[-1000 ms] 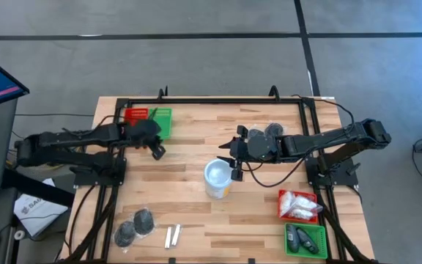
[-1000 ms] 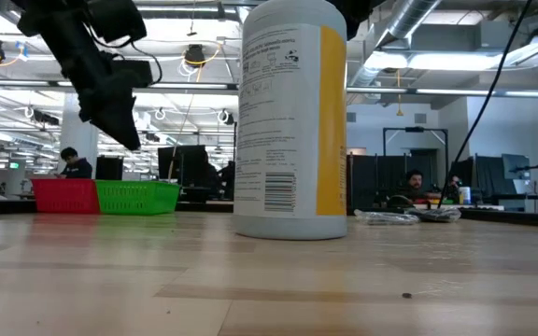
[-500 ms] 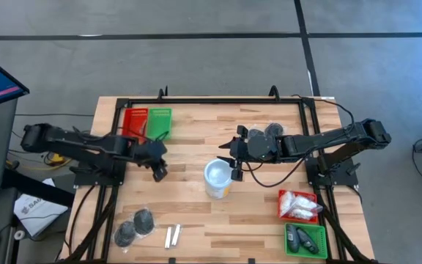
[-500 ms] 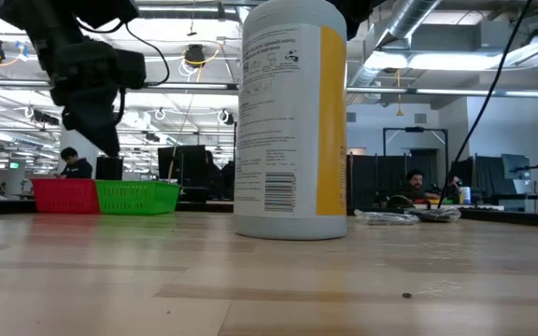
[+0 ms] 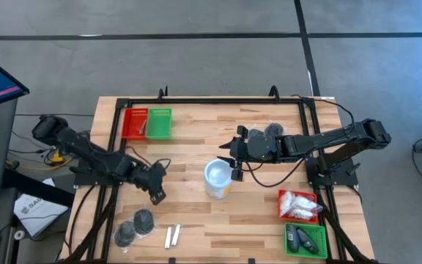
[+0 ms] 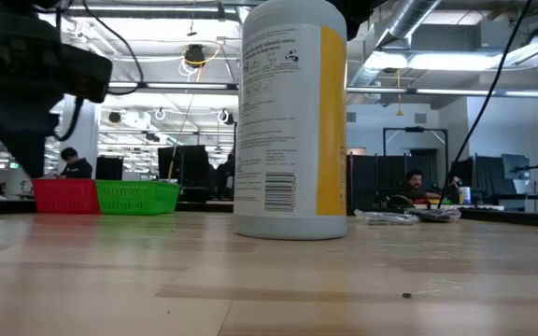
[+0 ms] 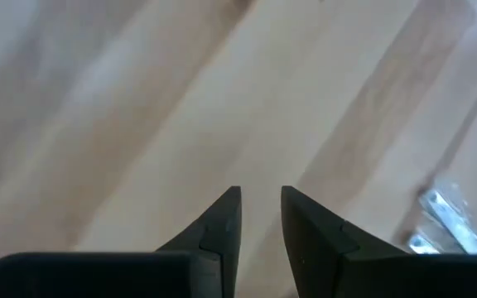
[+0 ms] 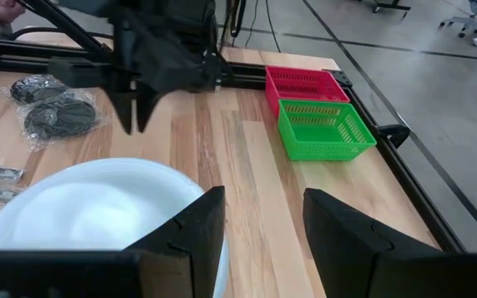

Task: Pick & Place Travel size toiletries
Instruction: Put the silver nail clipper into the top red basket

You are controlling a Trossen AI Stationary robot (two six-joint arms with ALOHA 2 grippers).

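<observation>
Leftward trays cleared, left gripper (image 5: pixel 157 192) had swung toward six o'clock, jaws narrowly parted, empty; tubes (image 5: pixel 172 236) remained unpicked.

A light wooden slatted table (image 5: pixel 196 147) seen from above. Near its centre stands a white cup (image 5: pixel 217 178). At 11 o'clock sit a red tray (image 5: pixel 132 122) and green tray (image 5: pixel 159 123), touching. At 7 o'clock lie dark round pieces (image 5: pixel 135 226) and slim silvery tubes (image 5: pixel 172 236). At 1 o'clock, more dark pieces (image 5: pixel 273 130). At 5 o'clock, a second red tray (image 5: pixel 299 205) and second green tray (image 5: pixel 305 240).
</observation>
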